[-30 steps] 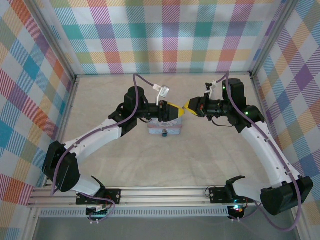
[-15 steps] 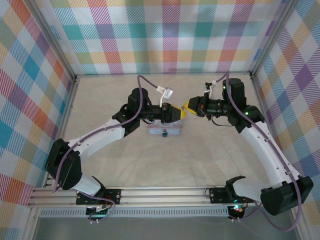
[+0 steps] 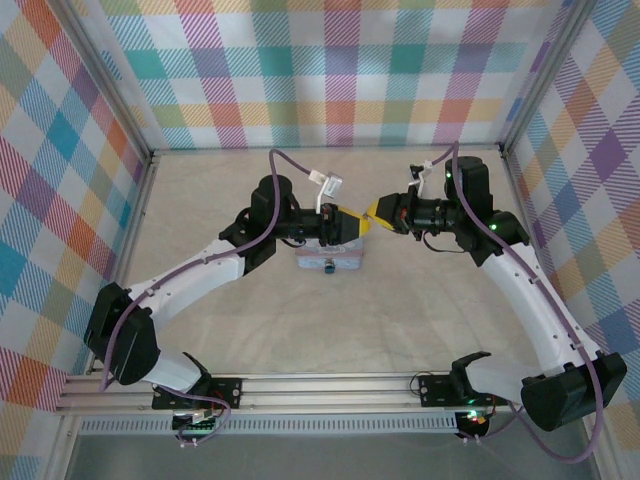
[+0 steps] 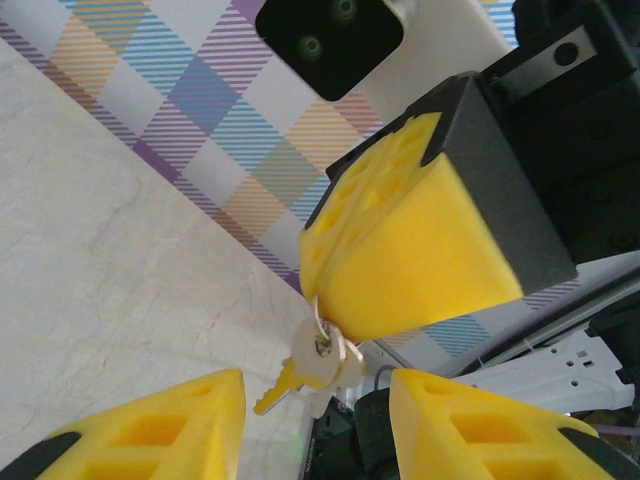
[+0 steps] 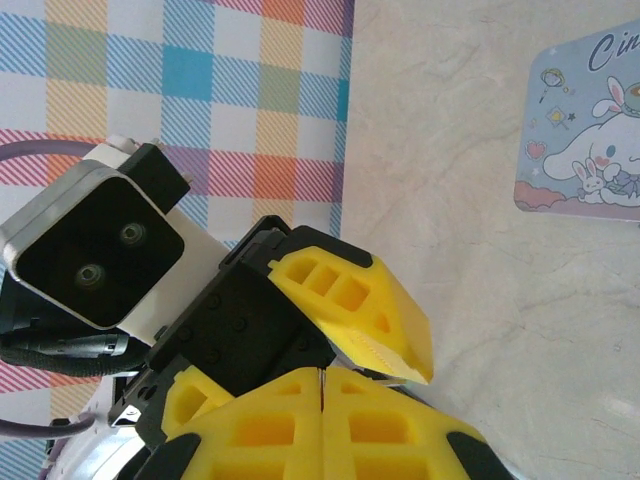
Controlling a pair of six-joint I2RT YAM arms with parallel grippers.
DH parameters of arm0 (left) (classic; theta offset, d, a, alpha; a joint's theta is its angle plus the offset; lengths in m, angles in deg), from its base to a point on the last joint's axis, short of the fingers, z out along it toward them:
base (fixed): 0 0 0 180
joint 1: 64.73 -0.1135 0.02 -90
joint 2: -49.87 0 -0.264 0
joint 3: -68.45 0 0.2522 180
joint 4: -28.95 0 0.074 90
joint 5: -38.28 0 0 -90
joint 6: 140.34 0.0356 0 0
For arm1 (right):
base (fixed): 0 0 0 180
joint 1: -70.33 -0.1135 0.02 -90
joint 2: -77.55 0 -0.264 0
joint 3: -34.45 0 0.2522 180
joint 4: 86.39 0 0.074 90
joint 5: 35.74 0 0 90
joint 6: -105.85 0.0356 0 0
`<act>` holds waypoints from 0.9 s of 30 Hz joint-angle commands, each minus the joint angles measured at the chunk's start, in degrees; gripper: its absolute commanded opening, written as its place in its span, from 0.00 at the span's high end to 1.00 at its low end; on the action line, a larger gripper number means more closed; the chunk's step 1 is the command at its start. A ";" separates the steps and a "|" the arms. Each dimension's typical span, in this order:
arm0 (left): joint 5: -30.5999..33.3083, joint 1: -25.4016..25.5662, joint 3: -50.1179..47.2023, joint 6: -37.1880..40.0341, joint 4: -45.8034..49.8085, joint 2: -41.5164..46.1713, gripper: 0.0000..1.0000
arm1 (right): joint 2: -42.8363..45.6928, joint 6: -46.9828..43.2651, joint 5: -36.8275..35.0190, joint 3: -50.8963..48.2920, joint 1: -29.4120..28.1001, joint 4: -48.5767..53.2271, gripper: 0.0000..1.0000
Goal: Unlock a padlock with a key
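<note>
Seemingly a key handover above the box (image 3: 345,262) at mid-surface: the right end effector (image 3: 379,212) pinches the key (image 4: 318,362). The left end effector (image 3: 353,226), released, must clench it before reaching the padlock (image 3: 328,266).

We read the keys (image 4: 318,365) as bright polished metal (one brassy, one silvery). The right gripper (image 4: 320,295) is matt yellow plastic with moulded cells, set on matt black housing. The tin box (image 5: 590,130) has a smooth printed lid; the table (image 4: 100,250) looks matt and stone-patterned.
</note>
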 commanded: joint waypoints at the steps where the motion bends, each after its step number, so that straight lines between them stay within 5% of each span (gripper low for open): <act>1: -0.31 -0.53 0.99 0.96 -0.89 1.23 0.57 | 0.46 -0.48 1.93 -0.21 -0.21 -0.80 0.99; 27: 0.27 -1.28 1.10 2.77 2.61 2.19 0.87 | 0.97 -2.55 1.82 0.57 -0.21 1.62 0.97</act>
